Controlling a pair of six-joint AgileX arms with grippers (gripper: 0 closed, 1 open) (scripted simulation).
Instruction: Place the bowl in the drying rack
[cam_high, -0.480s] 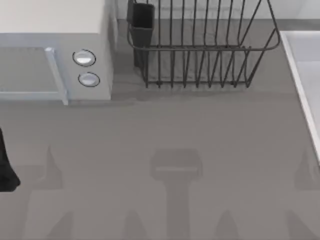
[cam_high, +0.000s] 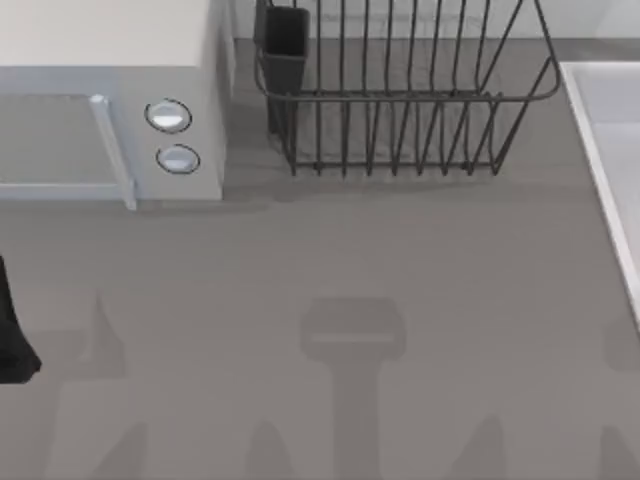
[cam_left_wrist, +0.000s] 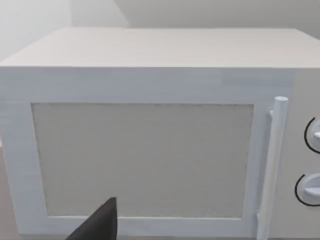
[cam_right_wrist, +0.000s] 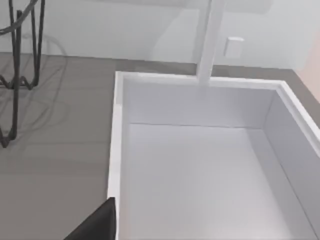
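One drying rack (cam_high: 400, 100) is standing at about twelve o'clock on the grey table (cam_high: 330, 260) in the top view, its thin dark bars flaring upward, with a dark rectangular cup (cam_high: 284, 45) sitting at its eleven o'clock corner. A white microwave (cam_high: 110, 100) is resting at ten o'clock, just beside the rack, its two round knobs (cam_high: 168, 116) and upright handle (cam_high: 112, 150) facing the table's middle. A white sink basin (cam_high: 610, 160) is lying along the edge at three o'clock, near the rack's right end. A dark part of the left arm (cam_high: 12, 330) is showing at nine o'clock. The left wrist view is facing the microwave door (cam_left_wrist: 145, 160); the right wrist view is looking over the sink basin (cam_right_wrist: 200, 175), with some rack bars (cam_right_wrist: 20, 70) off to one side. I cannot tell where the bowl is, nor whether either gripper is spread or pressed together.
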